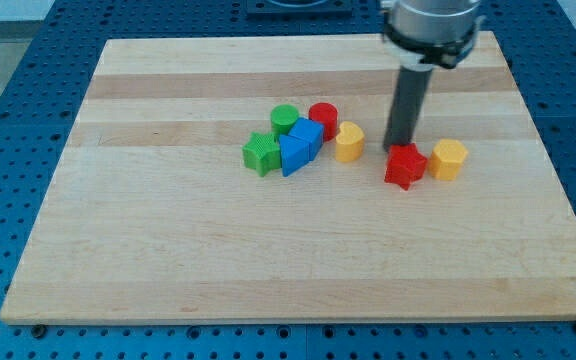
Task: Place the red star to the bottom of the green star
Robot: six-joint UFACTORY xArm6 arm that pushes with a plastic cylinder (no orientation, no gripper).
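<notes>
The red star [405,166] lies right of the board's middle. The green star [261,153] lies far to its left, at the left end of a cluster of blocks. My tip [399,150] stands just above the red star's top edge, touching or nearly touching it. The dark rod rises from there to the arm at the view's top.
The cluster holds a green cylinder [285,119], a red cylinder [323,119], a blue cube [307,134] and a blue triangle [292,155]. A yellow block [349,142] lies right of it. Another yellow block [449,159] lies beside the red star's right. The wooden board [168,260] sits on a blue table.
</notes>
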